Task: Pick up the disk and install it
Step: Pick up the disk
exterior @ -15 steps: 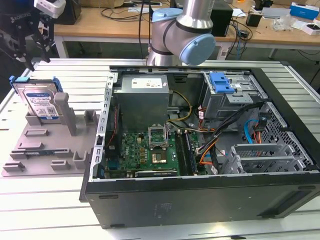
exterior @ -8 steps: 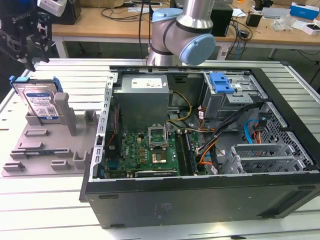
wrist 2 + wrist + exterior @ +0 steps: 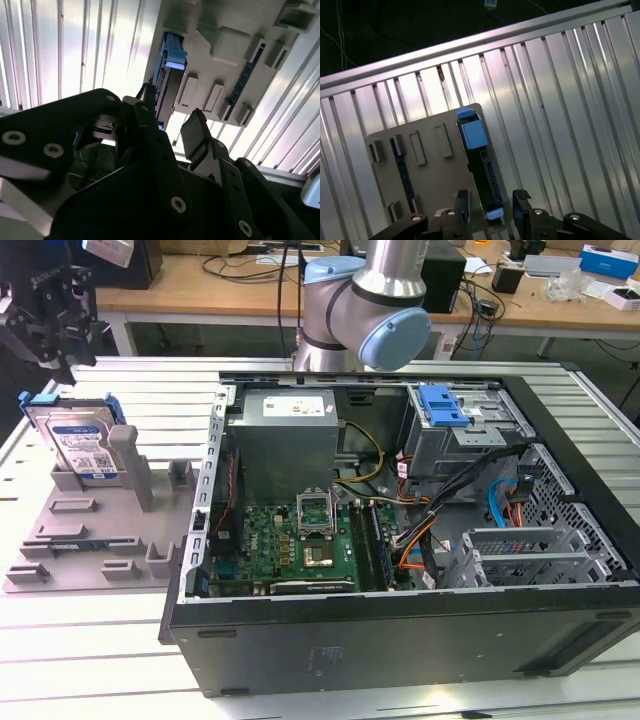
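The disk stands on edge at the back of a grey fixture plate, at the exterior view's left, with its label facing forward and a blue bracket around its edges. My black gripper hangs just above it. In the first wrist view the disk appears edge-on with its blue bracket end on top. The gripper is open there, one finger on each side of the disk's line and not touching it. In the second wrist view the gripper is spread wide in front of the disk and the plate.
An open computer case lies at the exterior view's right, with a motherboard, cables and a drive cage with a blue latch. The arm's joints rise behind it. All rests on a ribbed aluminium table. The plate has upright posts.
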`<state>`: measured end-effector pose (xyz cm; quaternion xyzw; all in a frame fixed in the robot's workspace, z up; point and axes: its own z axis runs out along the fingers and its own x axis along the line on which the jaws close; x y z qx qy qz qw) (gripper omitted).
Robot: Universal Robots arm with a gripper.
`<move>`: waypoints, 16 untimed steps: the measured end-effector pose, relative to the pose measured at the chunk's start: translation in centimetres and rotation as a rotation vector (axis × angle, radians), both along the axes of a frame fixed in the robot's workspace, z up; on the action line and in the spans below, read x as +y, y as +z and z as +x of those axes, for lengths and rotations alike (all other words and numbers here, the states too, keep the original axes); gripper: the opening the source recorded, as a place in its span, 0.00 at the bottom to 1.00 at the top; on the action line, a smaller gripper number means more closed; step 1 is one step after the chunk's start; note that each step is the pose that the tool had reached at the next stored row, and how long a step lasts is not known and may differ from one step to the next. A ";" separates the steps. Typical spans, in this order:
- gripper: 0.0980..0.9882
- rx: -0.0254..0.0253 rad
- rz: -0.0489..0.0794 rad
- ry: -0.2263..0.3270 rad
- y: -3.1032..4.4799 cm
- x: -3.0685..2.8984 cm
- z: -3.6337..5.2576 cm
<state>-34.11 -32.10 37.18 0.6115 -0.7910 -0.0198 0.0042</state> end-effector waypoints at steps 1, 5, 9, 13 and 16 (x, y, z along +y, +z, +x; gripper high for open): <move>0.43 -0.0013 -0.001 0.021 -0.02 0.00 0.00; 0.43 -0.0014 -0.013 0.040 -0.03 0.04 0.01; 0.43 -0.0139 -0.027 0.065 -0.09 0.08 0.00; 0.43 -0.0455 -0.029 0.117 -0.29 0.33 -0.01; 0.43 -0.0458 -0.031 0.141 -0.31 0.52 -0.02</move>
